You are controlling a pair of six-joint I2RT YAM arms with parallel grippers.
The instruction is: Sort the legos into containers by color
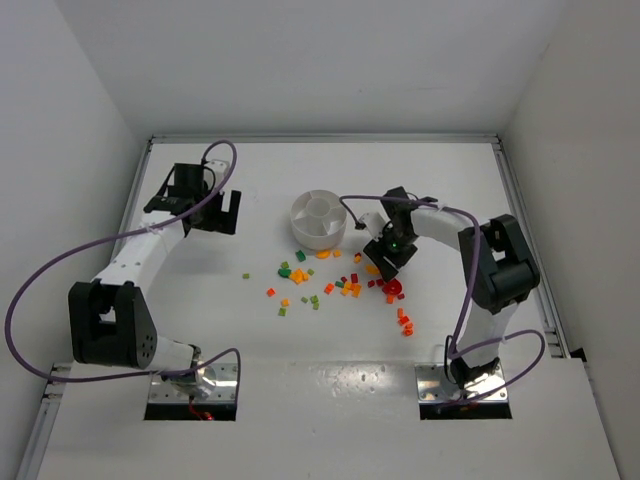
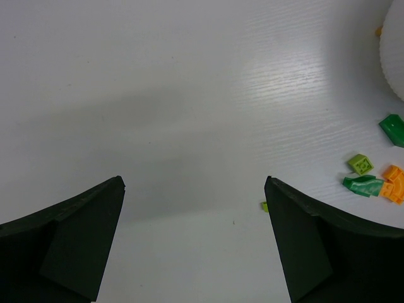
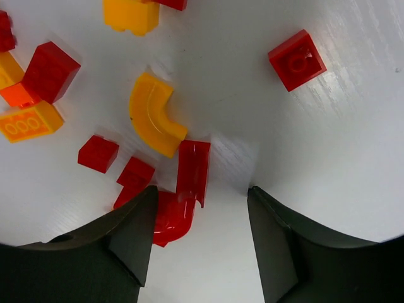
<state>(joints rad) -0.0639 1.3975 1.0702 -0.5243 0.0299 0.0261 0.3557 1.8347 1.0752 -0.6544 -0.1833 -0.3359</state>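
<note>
Your right gripper (image 3: 202,194) has its black jaws partly spread, low over the white table (image 1: 250,350). A glossy red curved plastic brick (image 3: 189,173) lies between them. It rests against the finger (image 3: 126,243) on the left of the wrist view, and a strip of bare table separates it from the other finger, so nothing is pinched.

Just beyond that brick an orange curved plastic brick (image 3: 151,113) touches its far end. Two small red blocks (image 3: 98,153) sit beside the same finger. A flat red square brick with one stud (image 3: 297,60) lies apart on the other side, and a red cube (image 3: 50,71) and an orange studded brick (image 3: 28,121) lie further out.

From above, the right gripper (image 1: 386,268) sits at the right edge of the scattered red, orange and green plastic legos (image 1: 299,275), which spread across the middle of the table. The round white plastic dish (image 1: 318,238), with a central cup and wedge sections, stands just beyond the scatter, to the left of the gripper and further away.

Your left gripper (image 2: 194,183) is spread wide over bare, faintly ribbed table, holding nothing. It is well left of the dish (image 2: 396,57). A lime green brick (image 2: 361,164) and a dark green curved piece (image 2: 363,185) lie to its right.
</note>
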